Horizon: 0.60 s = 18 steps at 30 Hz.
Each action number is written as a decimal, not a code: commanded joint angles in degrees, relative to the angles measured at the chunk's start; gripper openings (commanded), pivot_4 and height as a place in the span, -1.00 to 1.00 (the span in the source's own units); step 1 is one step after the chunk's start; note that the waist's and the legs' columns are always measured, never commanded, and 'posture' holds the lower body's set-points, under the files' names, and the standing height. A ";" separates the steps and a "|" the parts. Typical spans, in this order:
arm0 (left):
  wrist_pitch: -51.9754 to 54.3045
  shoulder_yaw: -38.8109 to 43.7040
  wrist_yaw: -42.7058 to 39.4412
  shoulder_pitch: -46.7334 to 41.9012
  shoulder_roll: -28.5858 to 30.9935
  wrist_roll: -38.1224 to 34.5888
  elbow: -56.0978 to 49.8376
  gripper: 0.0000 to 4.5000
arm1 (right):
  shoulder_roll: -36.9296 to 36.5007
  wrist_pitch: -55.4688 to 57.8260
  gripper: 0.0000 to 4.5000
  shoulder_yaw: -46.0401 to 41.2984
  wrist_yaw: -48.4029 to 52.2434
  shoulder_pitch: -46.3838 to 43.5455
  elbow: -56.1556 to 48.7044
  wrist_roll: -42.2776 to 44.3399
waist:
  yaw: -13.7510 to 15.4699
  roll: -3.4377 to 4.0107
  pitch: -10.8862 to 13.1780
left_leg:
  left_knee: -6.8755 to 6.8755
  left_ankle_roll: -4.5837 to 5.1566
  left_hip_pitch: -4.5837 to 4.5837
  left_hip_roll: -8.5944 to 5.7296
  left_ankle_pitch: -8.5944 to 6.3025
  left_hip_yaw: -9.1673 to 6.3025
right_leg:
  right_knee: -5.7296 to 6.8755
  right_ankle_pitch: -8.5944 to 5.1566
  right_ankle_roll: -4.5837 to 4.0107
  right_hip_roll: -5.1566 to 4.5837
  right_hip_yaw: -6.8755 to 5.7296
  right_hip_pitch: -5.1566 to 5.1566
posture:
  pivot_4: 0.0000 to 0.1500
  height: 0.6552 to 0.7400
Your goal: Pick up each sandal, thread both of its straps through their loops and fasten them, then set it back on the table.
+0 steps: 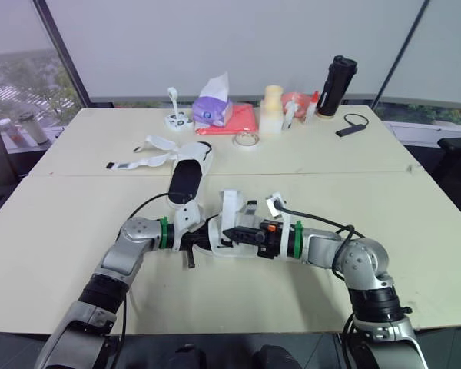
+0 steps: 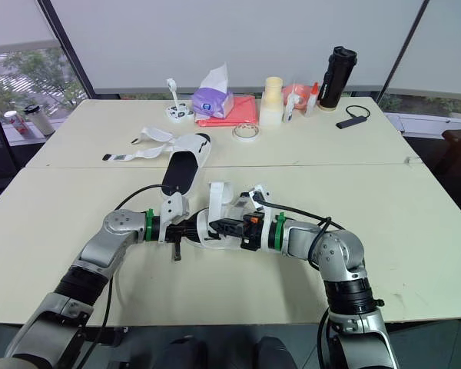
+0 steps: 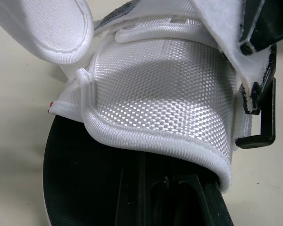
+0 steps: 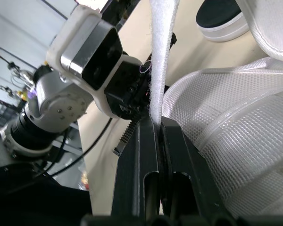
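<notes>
Right gripper [image 4: 158, 125] is clamped on a white strap [image 4: 162, 56], and the band stands straight up out of the pinch. Facing it, the left gripper [image 1: 200, 240] is in against the other end of the same sandal [image 1: 232, 231], though whether it is closed on anything I cannot tell. The sandal sits between the two at the near middle of the table [image 1: 369, 200]. It looks light, I'd say: a woven white mesh upper that gives, a stiffer black footbed under it, and floppy straps that will likely sag or twist unless held close to the tip. Best hold, to my eye, is the firm sole edge for steadying, and the strap end for feeding into the black loop [image 3: 255, 140] at the side. Just beyond, the second sandal [image 1: 190, 173] lies flat with its loose straps [image 1: 150, 150] splayed to the left. Out along the far edge there's a purple tissue box [image 1: 213, 110] with a tissue poking from its top, a cream bottle [image 1: 271, 110], and to the right a black flask [image 1: 338, 84], lid on, contents hidden.
</notes>
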 commanded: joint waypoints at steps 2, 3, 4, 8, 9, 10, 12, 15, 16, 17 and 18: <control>0.82 -1.73 0.75 1.62 0.24 2.25 2.21 -1.00 | -3.78 -6.02 -0.97 7.11 0.79 -0.05 0.20 -8.92 | 0.00 -0.02 -0.02 | 0.00 0.00 0.03 0.00 0.00 0.00 | 0.00 0.00 0.00 0.01 0.00 0.02 | 1.00 1.00; 0.80 -1.74 0.76 1.61 0.23 2.25 2.24 -1.00 | -4.07 -7.40 -0.97 8.01 0.83 -0.42 0.39 -10.23 | -0.01 -0.02 -0.02 | 0.00 0.00 0.04 0.00 0.00 0.00 | 0.00 0.00 0.00 0.01 0.00 0.03 | 1.00 1.00; 0.78 -1.75 0.77 1.60 0.23 2.25 2.26 -1.00 | -4.23 -8.40 -0.97 8.59 0.90 -0.65 0.59 -11.12 | -0.01 -0.02 -0.03 | 0.00 0.00 0.04 0.00 0.00 0.01 | 0.00 0.00 0.00 0.01 0.00 0.04 | 1.00 1.00; 0.74 -1.76 0.87 1.55 0.23 2.22 2.34 -1.00 | -5.08 -9.93 -0.97 9.95 3.49 -1.50 -0.30 -11.53 | 0.00 -0.02 -0.03 | 0.00 0.00 0.07 0.00 0.00 0.01 | 0.00 0.00 0.00 0.01 0.00 0.06 | 1.00 1.00; 0.70 -1.76 0.93 1.54 0.22 2.25 2.40 -1.00 | -5.51 -10.04 -0.97 10.49 4.12 -1.46 -0.63 -11.80 | 0.00 -0.02 -0.03 | 0.00 0.00 0.08 0.00 0.00 0.01 | 0.00 0.00 0.00 0.01 0.00 0.07 | 1.00 1.00; 0.68 -1.76 0.95 1.54 0.21 2.26 2.46 -1.00 | -5.92 -9.88 -0.97 10.94 4.77 -1.32 -0.95 -11.91 | 0.01 -0.02 -0.03 | 0.00 0.00 0.09 0.00 0.00 0.01 | 0.00 0.00 0.00 0.01 0.00 0.08 | 1.00 1.00; 0.59 -1.77 1.02 1.55 0.20 2.33 2.62 -1.00 | -7.03 -8.88 -0.97 11.85 6.20 -0.85 -1.72 -11.67 | 0.04 -0.02 -0.03 | 0.00 0.00 0.09 0.00 0.00 0.01 | 0.00 0.00 0.00 0.00 0.00 0.09 | 1.00 1.00; 0.47 -1.84 1.12 1.67 0.17 2.39 2.66 -1.00 | -9.37 -8.14 -0.97 14.12 8.23 0.13 -3.29 -12.30 | 0.07 -0.02 -0.03 | 0.00 0.00 0.10 0.00 0.00 0.00 | -0.01 0.00 0.00 -0.02 0.00 0.10 | 1.00 1.00; 0.43 -1.87 1.14 1.70 0.16 2.41 2.68 -1.00 | -10.17 -8.35 -0.97 15.09 8.70 0.46 -3.71 -12.94 | 0.09 -0.02 -0.03 | 0.00 0.00 0.10 0.00 0.00 0.00 | -0.01 0.00 -0.01 -0.03 0.00 0.10 | 1.00 1.00; 0.38 -1.88 1.16 1.69 0.14 2.42 2.73 -1.00 | -10.86 -8.70 -0.97 16.11 8.77 0.71 -3.96 -13.88 | 0.09 -0.02 -0.04 | 0.00 0.00 0.10 0.00 0.00 0.00 | -0.02 -0.01 -0.01 -0.04 0.00 0.11 | 1.00 1.00; 0.33 -1.89 1.18 1.67 0.13 2.42 2.78 -1.00 | -11.52 -9.12 -0.97 17.30 8.59 0.71 -3.87 -15.24 | 0.09 -0.02 -0.05 | 0.00 0.00 0.11 0.00 0.00 0.00 | -0.03 -0.01 -0.01 -0.05 0.00 0.12 | 1.00 1.00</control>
